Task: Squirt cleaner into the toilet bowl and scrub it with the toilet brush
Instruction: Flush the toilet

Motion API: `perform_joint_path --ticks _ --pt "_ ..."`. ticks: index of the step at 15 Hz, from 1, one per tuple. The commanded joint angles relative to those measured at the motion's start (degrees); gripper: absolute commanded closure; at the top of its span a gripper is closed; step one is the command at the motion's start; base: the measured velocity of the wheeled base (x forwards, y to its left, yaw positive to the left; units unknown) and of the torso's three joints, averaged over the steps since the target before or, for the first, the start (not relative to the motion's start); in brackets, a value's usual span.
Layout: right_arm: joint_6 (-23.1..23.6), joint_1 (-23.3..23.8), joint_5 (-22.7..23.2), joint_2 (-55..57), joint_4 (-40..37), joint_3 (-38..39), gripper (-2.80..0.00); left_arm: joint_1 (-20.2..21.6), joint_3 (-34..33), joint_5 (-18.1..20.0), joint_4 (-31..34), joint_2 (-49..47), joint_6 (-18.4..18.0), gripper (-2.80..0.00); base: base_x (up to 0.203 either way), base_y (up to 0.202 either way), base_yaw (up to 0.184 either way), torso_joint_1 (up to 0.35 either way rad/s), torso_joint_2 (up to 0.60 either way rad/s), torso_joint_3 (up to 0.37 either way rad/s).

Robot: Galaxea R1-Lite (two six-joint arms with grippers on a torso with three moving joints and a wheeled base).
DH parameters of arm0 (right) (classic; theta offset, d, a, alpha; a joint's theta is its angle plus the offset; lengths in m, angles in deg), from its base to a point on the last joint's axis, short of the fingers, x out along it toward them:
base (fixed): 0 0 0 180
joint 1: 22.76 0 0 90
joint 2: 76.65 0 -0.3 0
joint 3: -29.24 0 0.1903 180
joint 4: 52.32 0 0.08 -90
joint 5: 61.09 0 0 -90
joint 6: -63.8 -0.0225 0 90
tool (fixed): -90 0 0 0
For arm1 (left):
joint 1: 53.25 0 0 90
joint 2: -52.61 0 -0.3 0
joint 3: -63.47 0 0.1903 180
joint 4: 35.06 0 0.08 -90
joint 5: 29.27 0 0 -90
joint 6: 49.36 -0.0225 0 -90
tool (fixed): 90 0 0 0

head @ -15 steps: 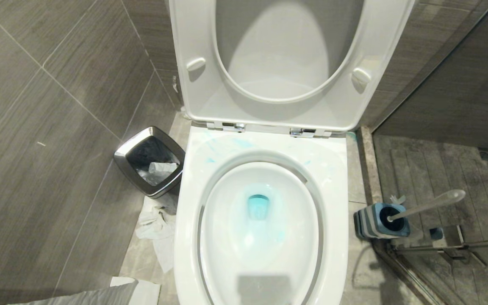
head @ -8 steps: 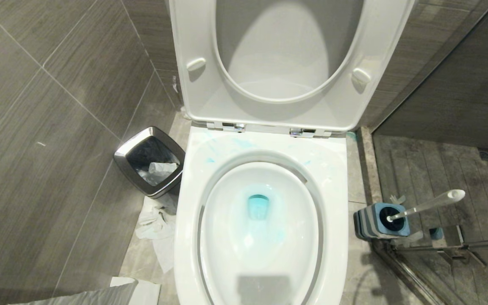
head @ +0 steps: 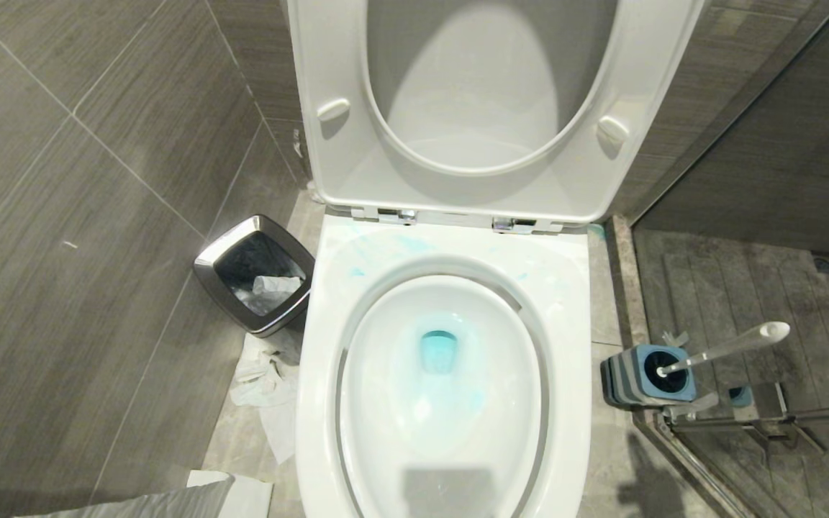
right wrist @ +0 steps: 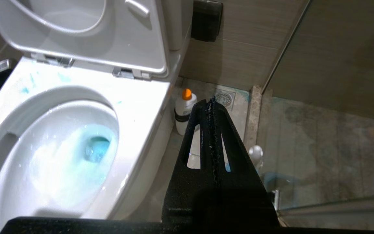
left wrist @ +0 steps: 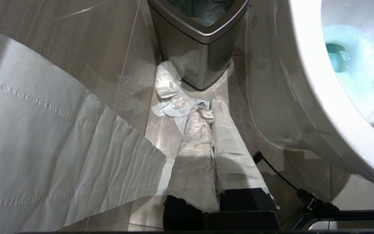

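The toilet bowl [head: 565, 345] stands with seat and lid raised. Turquoise cleaner [head: 440, 352] tints the water, and thin streaks [head: 357, 272] mark the back of the rim. The toilet brush [head: 731, 345] leans in its blue holder [head: 648, 374] on the floor to the bowl's right. Neither gripper shows in the head view. My right gripper [right wrist: 210, 101] is shut and empty, low beside the bowl [right wrist: 141, 107], with the brush's rounded tip [right wrist: 255, 152] just beyond it. My left gripper [left wrist: 208, 109], its fingers wrapped in white, is shut and points at the floor left of the bowl [left wrist: 304, 97].
A chrome-rimmed bin [head: 256, 273] stands left of the toilet, with crumpled paper [head: 263, 381] on the floor by it. A long sheet of toilet paper [left wrist: 44, 146] hangs near my left gripper. A white bottle with an orange cap [right wrist: 184, 110] stands to the right of the toilet. A glass partition [head: 781, 432] bounds the right.
A dark part of my right arm at the head view's right edge has dropped out of sight. The brush handle rests still in its holder.
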Motion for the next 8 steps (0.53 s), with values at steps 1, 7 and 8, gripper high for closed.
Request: perform_joint_path --ticks 1,7,8 --pt "1.0 0.0 0.2 -6.9 -2.3 0.7 0.00 0.0 -0.4 0.0 0.0 0.0 0.0 0.00 0.000 0.000 0.000 0.000 0.00 0.000" --pt "7.8 -11.6 -4.3 -12.0 -10.8 -0.3 0.00 0.0 -0.4 0.0 0.0 0.0 0.1 0.00 0.000 0.000 0.000 0.000 0.00 0.000" --pt "9.4 -14.4 -7.8 -13.2 -11.6 0.7 0.00 0.0 -0.4 0.0 0.0 0.0 0.1 0.00 0.000 0.000 0.000 0.000 0.00 0.000"
